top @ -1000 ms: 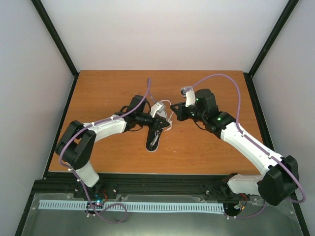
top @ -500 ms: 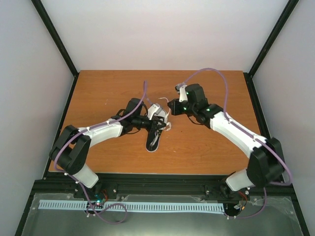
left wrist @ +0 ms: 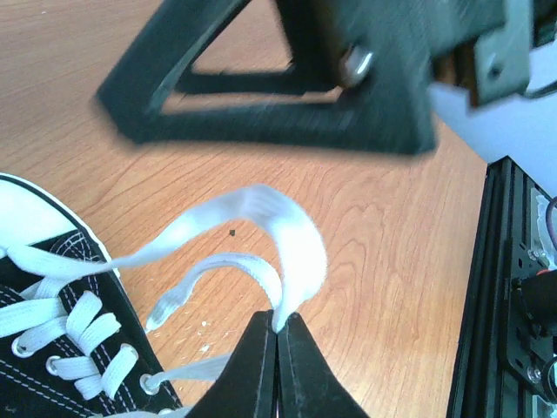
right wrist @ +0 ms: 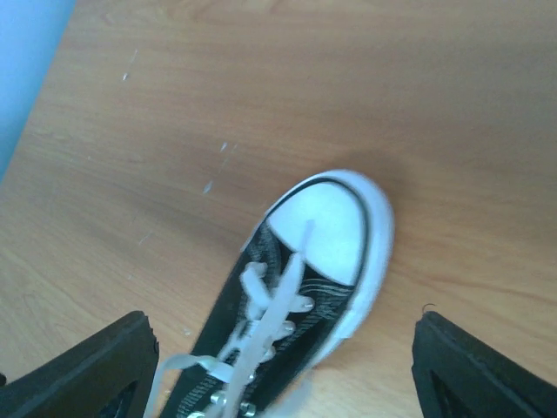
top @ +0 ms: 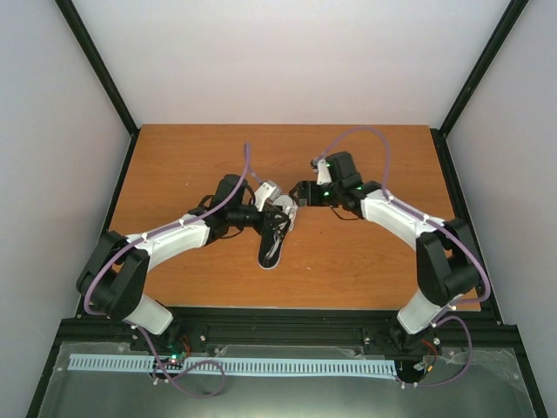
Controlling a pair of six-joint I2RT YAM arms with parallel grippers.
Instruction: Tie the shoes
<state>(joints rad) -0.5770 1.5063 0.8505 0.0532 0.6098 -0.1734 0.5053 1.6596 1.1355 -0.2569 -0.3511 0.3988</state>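
The shoe (top: 271, 251), a small black canvas sneaker with a white toe cap (right wrist: 324, 228), lies mid-table with its toe away from the arms' bases. My left gripper (left wrist: 278, 315) is shut on a bend of white lace (left wrist: 291, 231) that arches up from the eyelets beside the shoe (left wrist: 52, 340). In the top view this gripper (top: 280, 219) hovers over the shoe's lacing. My right gripper (right wrist: 287, 370) stands wide open above the shoe, its fingers (right wrist: 87, 366) on either side, with a loose lace (right wrist: 278, 300) draped along the tongue. From above, the right gripper (top: 298, 192) sits just behind the left one.
The wooden table (top: 191, 165) is bordered by a black frame rail (left wrist: 505, 287) at the near edge. One of the right gripper's black fingers (left wrist: 287, 96) hangs close above the held lace in the left wrist view. Purple cables (top: 365, 139) arc over both arms.
The right gripper has opened and come down toward the shoe, letting go of its lace. The left gripper has closed on a lace bend and shifted slightly left.
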